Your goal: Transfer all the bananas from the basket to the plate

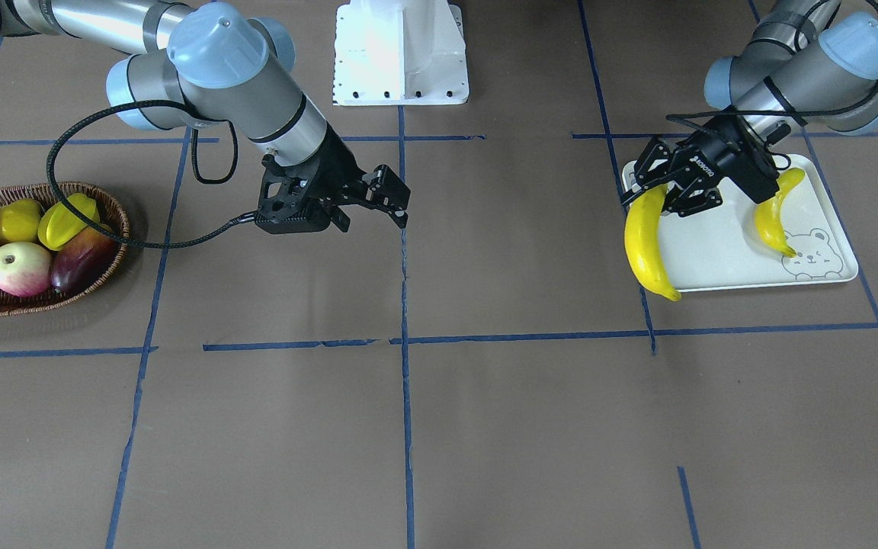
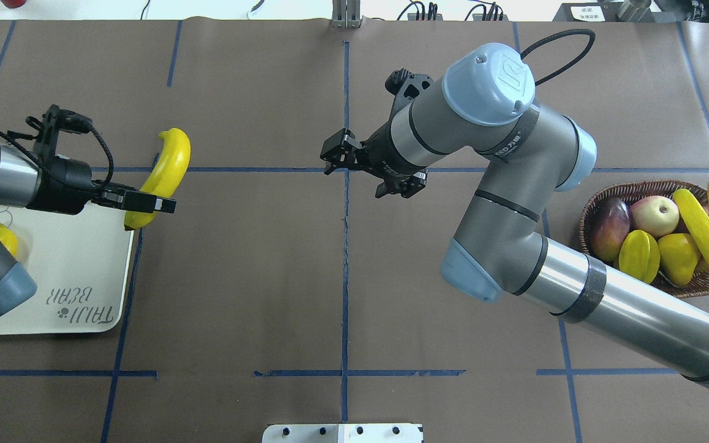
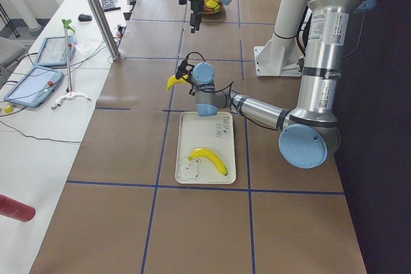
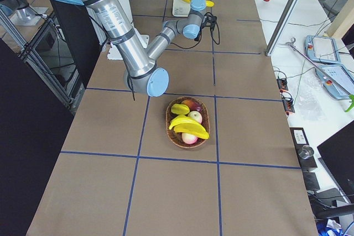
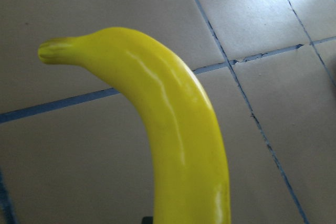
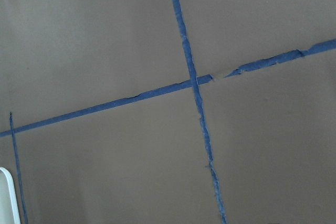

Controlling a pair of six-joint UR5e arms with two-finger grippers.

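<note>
Yellow banana (image 2: 168, 161) clamped by its lower end in my left gripper (image 2: 150, 203), curving off toward 1 o'clock, right at the plate's (image 2: 84, 264) 1 o'clock corner overhead. A second banana (image 1: 774, 217) lies on the plate. My right gripper (image 2: 337, 155) hovers mid-table, jaws apart, empty. Two more bananas (image 2: 702, 231) sit in the basket (image 2: 637, 184) at 3 o'clock.

Brown paper-covered table (image 1: 523, 427) gridded with blue tape (image 1: 406, 381); white bench (image 3: 38, 158) alongside holding tablets (image 3: 32, 86).
</note>
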